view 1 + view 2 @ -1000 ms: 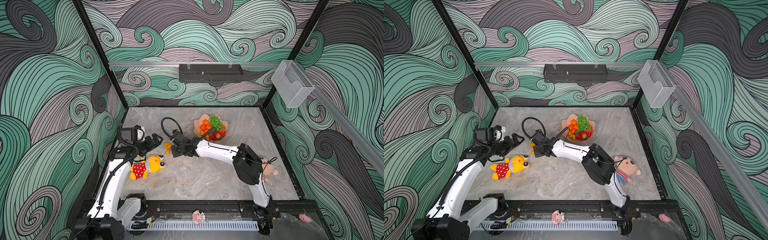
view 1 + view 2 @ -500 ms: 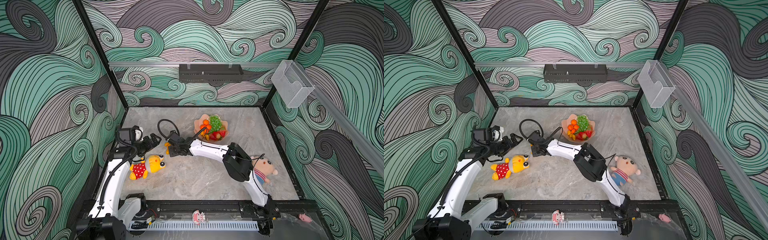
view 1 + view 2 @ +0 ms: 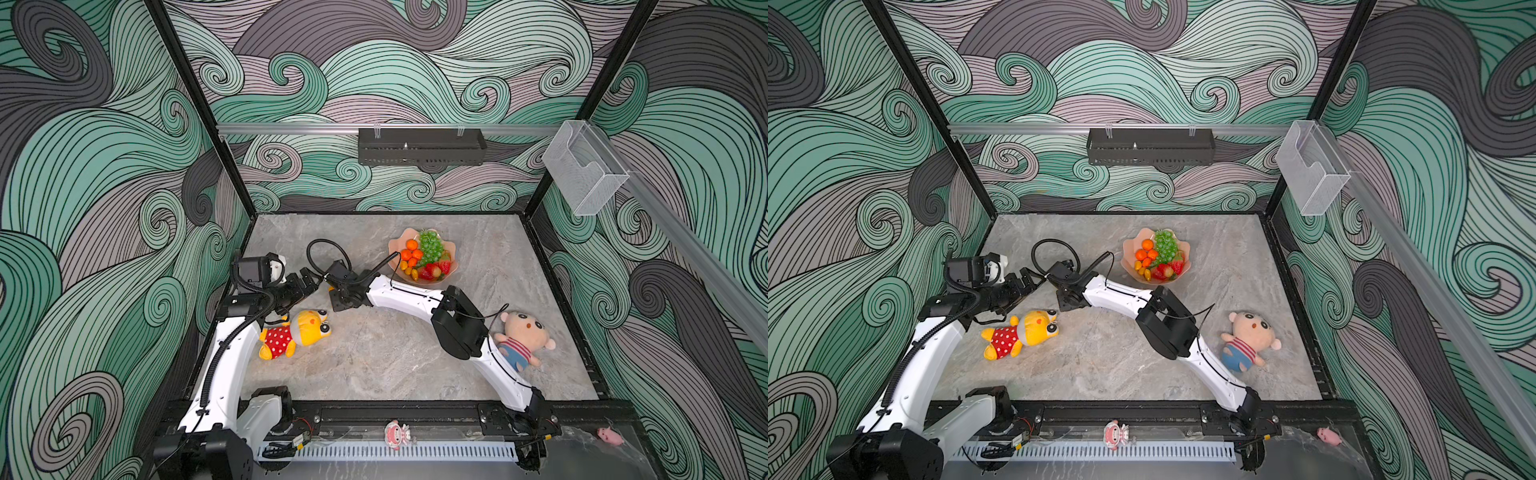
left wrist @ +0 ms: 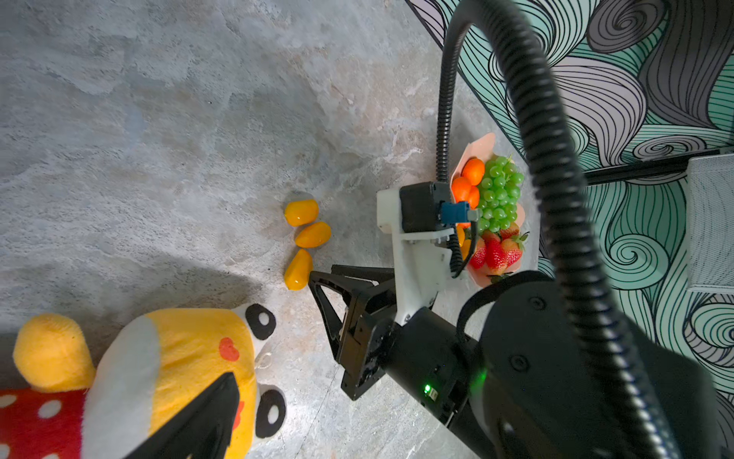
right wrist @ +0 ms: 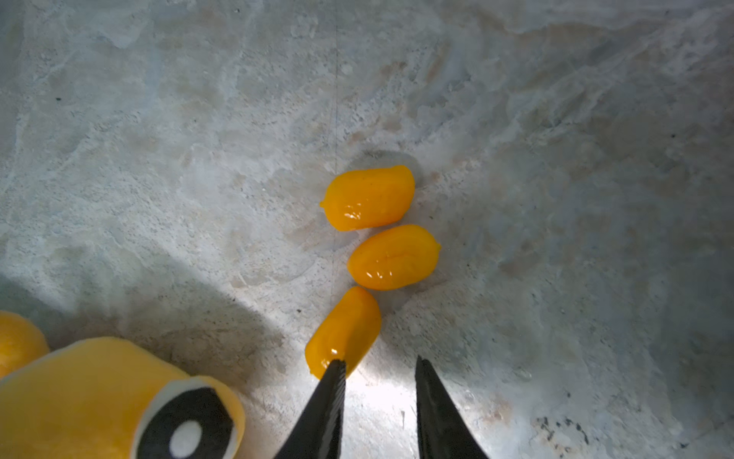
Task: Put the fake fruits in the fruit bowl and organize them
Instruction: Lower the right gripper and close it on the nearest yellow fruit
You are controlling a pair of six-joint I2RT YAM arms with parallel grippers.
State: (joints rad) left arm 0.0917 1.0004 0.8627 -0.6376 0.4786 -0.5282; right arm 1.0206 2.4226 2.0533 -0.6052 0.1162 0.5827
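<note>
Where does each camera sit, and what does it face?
Top views: high in front, looking down on table, left arm, right arm, fruit bowl.
Left wrist: on left arm, facing kumquats, right gripper, bowl; one own finger shows.
Right wrist: on right arm, facing down at kumquats; own open fingertips show.
Shared: both wrist views show kumquats, yellow plush.

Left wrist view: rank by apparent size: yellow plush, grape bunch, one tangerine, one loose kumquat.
1. yellow plush: largest by far, though it lies nearest the camera, which inflates it.
2. grape bunch.
3. tangerine and loose kumquat: they look alike. The kumquat is nearer, so I won't rank them.
</note>
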